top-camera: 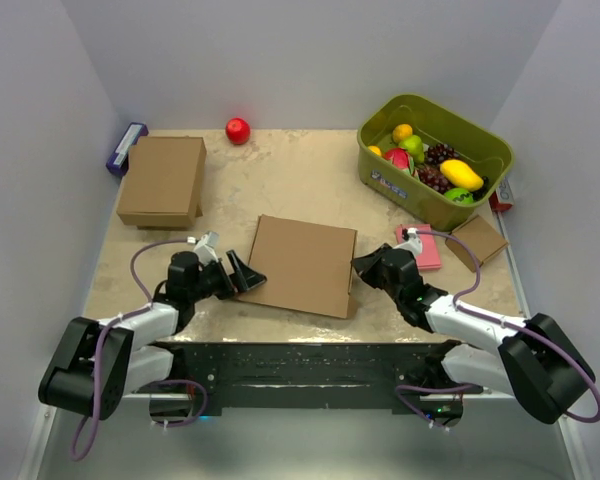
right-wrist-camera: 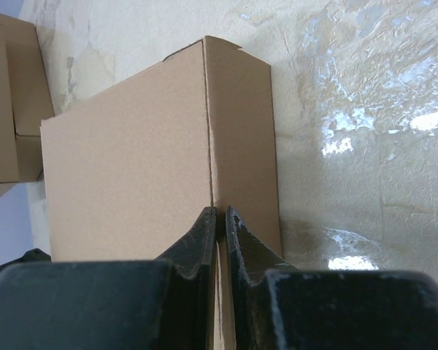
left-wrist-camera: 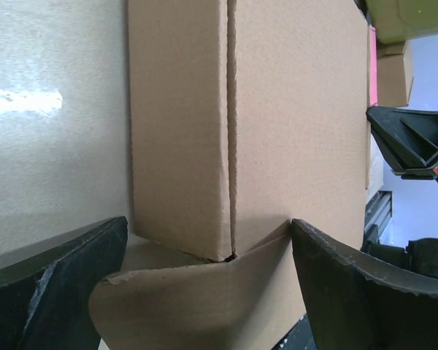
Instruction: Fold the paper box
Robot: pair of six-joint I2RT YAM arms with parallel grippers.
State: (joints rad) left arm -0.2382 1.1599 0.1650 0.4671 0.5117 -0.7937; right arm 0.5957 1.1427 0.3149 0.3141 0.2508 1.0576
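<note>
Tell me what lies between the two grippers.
The paper box, in the top view: left gripper open at its left edge, right gripper shut on its right edge.

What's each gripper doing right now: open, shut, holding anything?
Left gripper: jaws open wide at the paper box left edge, gripping nothing.
Right gripper: jaws shut on the paper box's right edge.

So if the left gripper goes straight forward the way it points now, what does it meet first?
The paper box. The left gripper is open and points at its side; a loose flap already seems to lie between the fingers, though depth is unclear.
</note>
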